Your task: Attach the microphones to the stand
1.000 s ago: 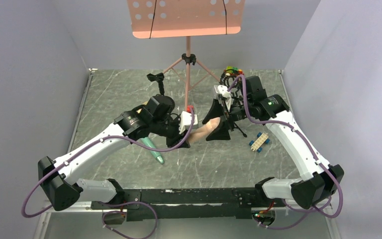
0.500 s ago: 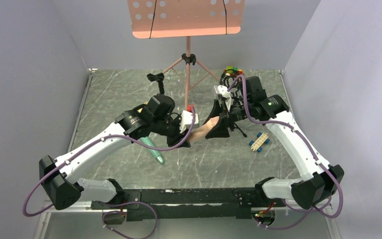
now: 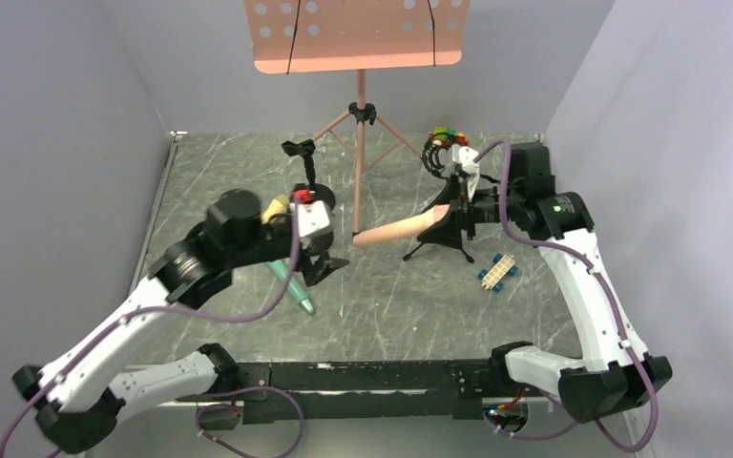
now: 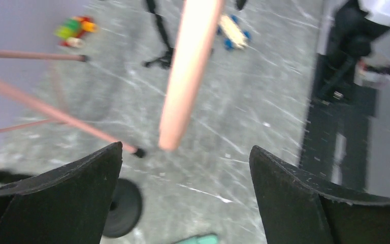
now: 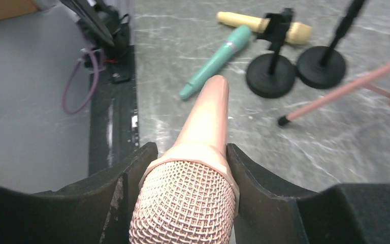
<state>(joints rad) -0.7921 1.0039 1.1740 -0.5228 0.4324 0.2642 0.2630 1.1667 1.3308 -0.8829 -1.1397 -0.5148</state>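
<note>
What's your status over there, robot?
Left hand open, empty. Right hand shut on pink microphone, near its head. Teal microphone flat on table, untouched.

The right gripper (image 3: 453,224) clamped its jaws on the thicker end of the salmon pink microphone (image 3: 391,232), whose handle pointed toward the left edge of the counter (image 3: 391,305). The left gripper (image 3: 324,267) hung apart from it, jaws spread, high above the teal green microphone (image 3: 294,289) lying flat on the counter.
</note>
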